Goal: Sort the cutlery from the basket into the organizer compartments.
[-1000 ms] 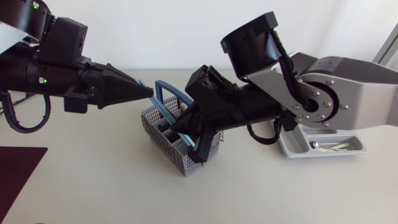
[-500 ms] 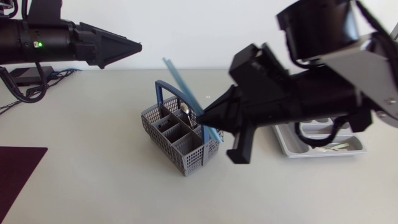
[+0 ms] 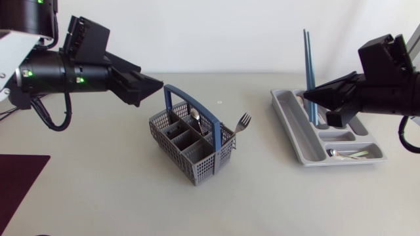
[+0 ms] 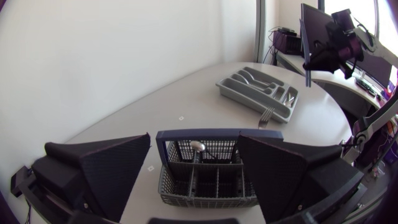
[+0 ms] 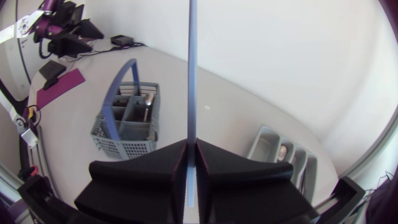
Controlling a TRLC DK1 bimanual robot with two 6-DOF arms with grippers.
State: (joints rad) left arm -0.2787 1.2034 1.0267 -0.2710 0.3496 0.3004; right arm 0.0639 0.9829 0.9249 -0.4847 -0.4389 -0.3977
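A grey mesh basket (image 3: 190,143) with a blue handle (image 3: 186,105) stands mid-table, holding a spoon (image 3: 195,118) and a fork (image 3: 243,122) that leans over its right rim. My left gripper (image 3: 149,88) hovers open just left of the handle; in the left wrist view its fingers (image 4: 112,168) stand wide apart on either side of the basket (image 4: 205,183). My right gripper (image 3: 314,97) is shut on long blue chopsticks (image 3: 307,69), held upright over the far left part of the grey organizer (image 3: 292,134). The right wrist view shows the chopsticks (image 5: 191,74) clamped between the jaws.
Some cutlery (image 3: 348,154) lies in the organizer's near compartment, and a spoon (image 5: 283,151) in a long one. A dark red mat (image 3: 20,180) covers the table's front left corner. Bare tabletop separates the basket and the organizer.
My right arm lifted the chopsticks out of the basket and carried them right, over the organizer. My left gripper rose from the handle, opened, and came back down beside it.
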